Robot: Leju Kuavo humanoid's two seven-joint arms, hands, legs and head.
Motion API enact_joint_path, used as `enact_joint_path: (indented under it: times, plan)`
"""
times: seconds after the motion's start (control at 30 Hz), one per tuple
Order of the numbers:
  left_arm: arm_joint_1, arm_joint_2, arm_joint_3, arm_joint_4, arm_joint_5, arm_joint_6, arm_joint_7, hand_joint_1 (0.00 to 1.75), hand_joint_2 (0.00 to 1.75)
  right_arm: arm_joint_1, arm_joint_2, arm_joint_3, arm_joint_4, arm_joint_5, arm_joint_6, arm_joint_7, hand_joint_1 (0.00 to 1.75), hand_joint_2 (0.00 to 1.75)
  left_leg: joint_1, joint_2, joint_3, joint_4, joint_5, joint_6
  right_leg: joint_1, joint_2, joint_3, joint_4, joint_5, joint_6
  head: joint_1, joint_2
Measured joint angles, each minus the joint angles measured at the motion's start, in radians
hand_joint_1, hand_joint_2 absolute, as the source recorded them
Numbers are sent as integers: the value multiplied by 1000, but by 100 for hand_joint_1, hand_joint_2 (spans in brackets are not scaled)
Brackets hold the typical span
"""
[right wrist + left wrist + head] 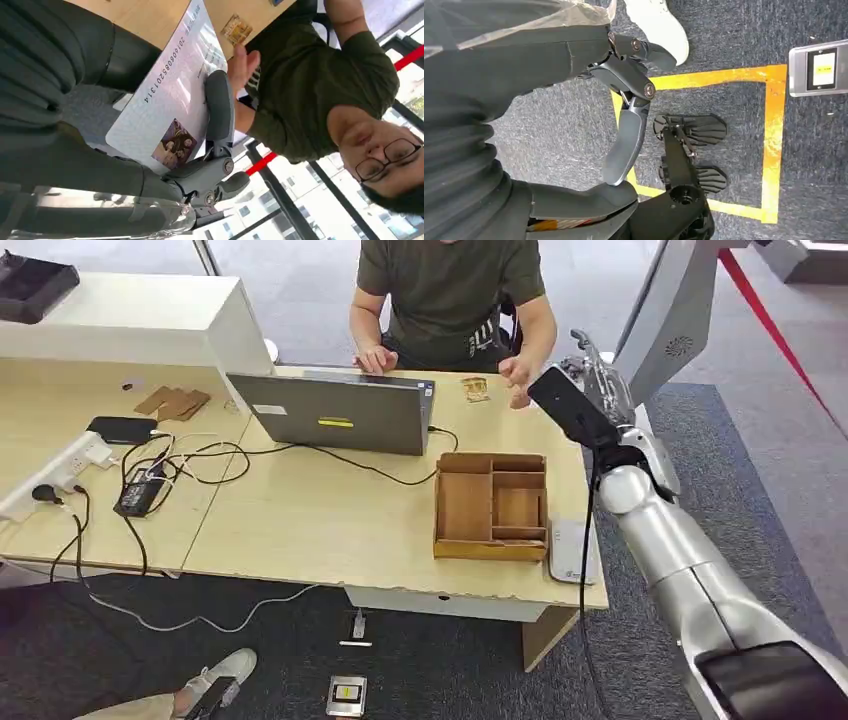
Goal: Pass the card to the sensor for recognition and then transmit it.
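- The robot's right hand (592,375) is raised over the far right corner of the worktop (300,520), holding one card (167,100) flat between its thumb and its darker fingers (220,107); the right wrist view shows the card's printed face with a number strip and a small photo.
- My read is that the card is held out like this so it can be handed across: a person (450,290) in a dark green shirt sits on the far side, and one of their hands (518,375) is lifted, palm open, just beside the robot's hand.
- The white sensor pad (572,552) lies flat at the near right edge of the worktop, just beside the wooden tray (490,508), well apart from the card. So I'd judge the handover is the step in hand, not the reading.
- The left hand (634,100) hangs low over the carpet, fingers loosely apart with nothing in them, probably because this job needs just one arm.
- A count: one laptop (335,412) in front of the person, one tray with several compartments, one small gold-patterned card (476,389) lying on the worktop near the person's raised hand, one power strip (60,472) with cables at the left.
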Motion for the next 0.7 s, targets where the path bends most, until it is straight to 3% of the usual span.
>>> enact_joint_path:
  times: [0.3, 0.7]
  plan:
    - [-6, -5, -20, 0, 5, 0, 8, 0, 175, -27, 62, 22, 97, -10, 11, 3, 175, 175, 0, 0, 0, 0, 0, 0, 0, 0, 0, 0, 0, 0, 0, 0]
    - [-5, -5, -28, 0, 10, 0, 8, 0, 175, -30, 79, 40, 154, -15, 11, 3, 175, 175, 0, 0, 0, 0, 0, 0, 0, 0, 0, 0, 0, 0, 0, 0]
